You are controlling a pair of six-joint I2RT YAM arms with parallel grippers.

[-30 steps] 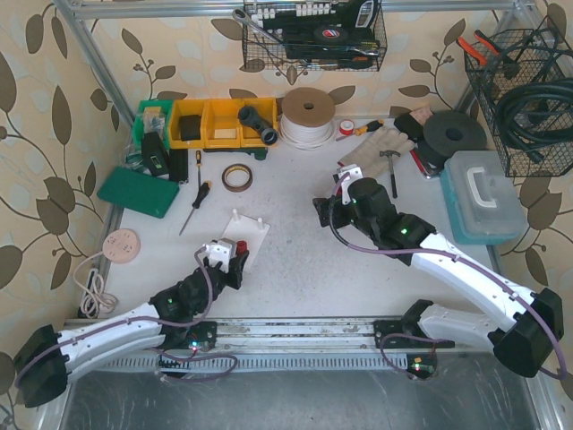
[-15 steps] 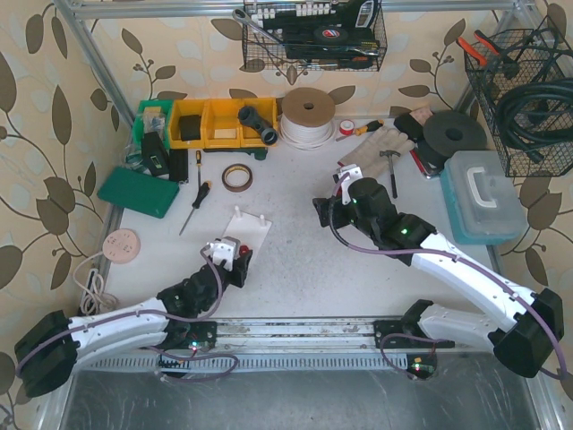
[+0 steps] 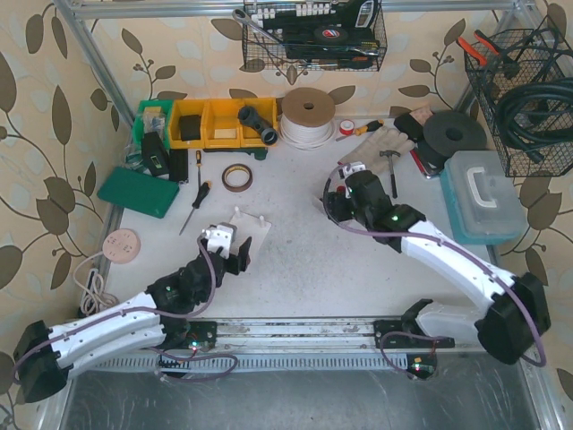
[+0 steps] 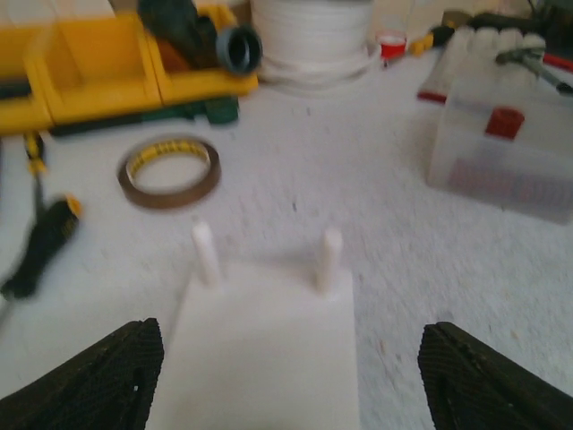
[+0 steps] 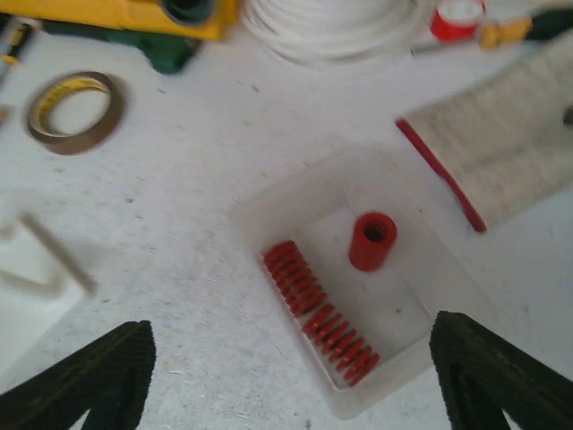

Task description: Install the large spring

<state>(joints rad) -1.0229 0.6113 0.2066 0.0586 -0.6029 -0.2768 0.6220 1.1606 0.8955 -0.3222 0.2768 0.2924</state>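
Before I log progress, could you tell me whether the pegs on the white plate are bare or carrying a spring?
Both: in the left wrist view the two far pegs on the white plate stand empty, but a red spring stands at its near end.

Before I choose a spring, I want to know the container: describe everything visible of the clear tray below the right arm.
The clear tray is a shallow, translucent plastic rectangle with rounded corners, lying flat on the white table, turned diagonally. It holds three red coil springs: two lying end to end, a third standing on end. The right claw hangs open above, touching nothing.
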